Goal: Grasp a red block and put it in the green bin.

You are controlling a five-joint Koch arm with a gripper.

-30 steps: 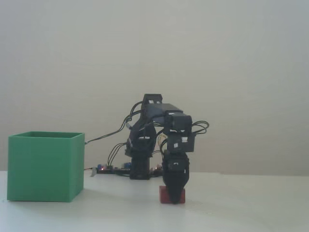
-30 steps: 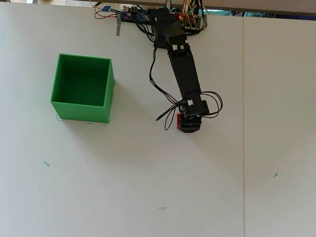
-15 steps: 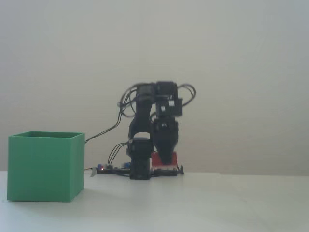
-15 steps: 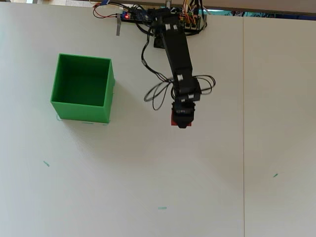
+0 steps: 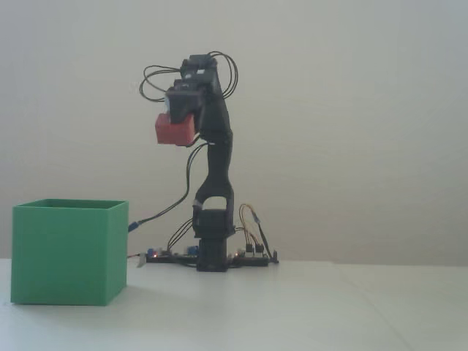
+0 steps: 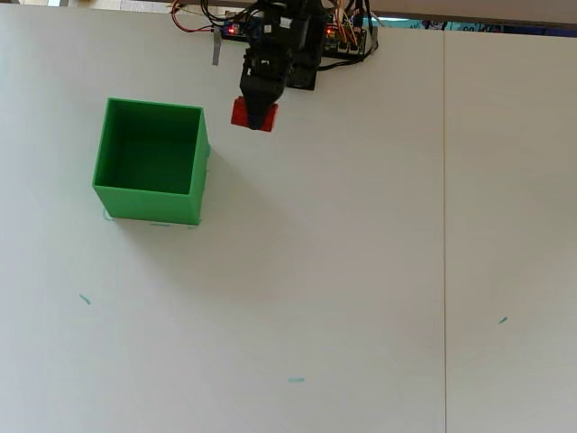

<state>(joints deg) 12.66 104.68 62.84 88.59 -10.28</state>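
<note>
end effector [image 5: 174,126] raised high gripping red block [image 5: 173,132], green bin [image 5: 68,252] lower left

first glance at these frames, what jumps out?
The red block, held high in the air by the tool with the arm folded up over its base; in the overhead view it hangs just right of the green bin, not yet over the opening. The bin is the other eye-catcher: a big green cube at the left of the white table, open and empty.

You find no text, label, brand or number to read in either view. The green bin [image 5: 69,252] and the red block [image 5: 173,131] show plain faces.
</note>
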